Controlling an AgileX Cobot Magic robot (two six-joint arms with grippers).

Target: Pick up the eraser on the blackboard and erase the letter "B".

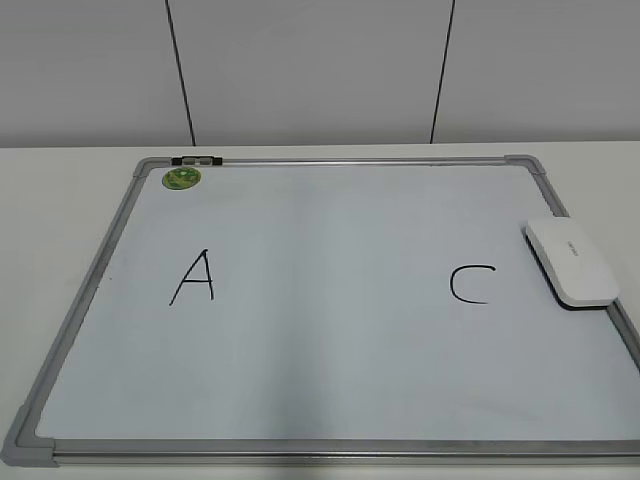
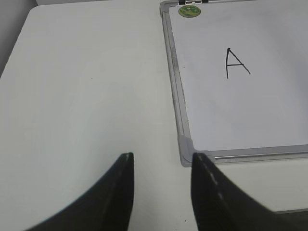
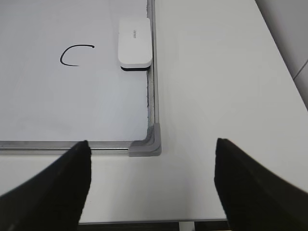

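The blackboard (image 1: 320, 300) is a white dry-erase board in a silver-grey frame, flat on the table. A black "A" (image 1: 193, 278) and a black "C" (image 1: 471, 284) are on it; no letter "B" shows between them. The white eraser (image 1: 570, 262) lies at the board's right edge, beside the "C", also in the right wrist view (image 3: 135, 42). My left gripper (image 2: 161, 159) is open and empty above the table by the board's near left corner. My right gripper (image 3: 151, 144) is wide open and empty by the near right corner (image 3: 147, 144). Neither gripper shows in the exterior view.
A small round green magnet (image 1: 182, 178) sits at the board's far left corner, next to a black clip (image 1: 197, 160). White table (image 2: 82, 96) lies left and right of the board. A wall stands behind the table. The table's near edge (image 3: 144, 222) is below my right gripper.
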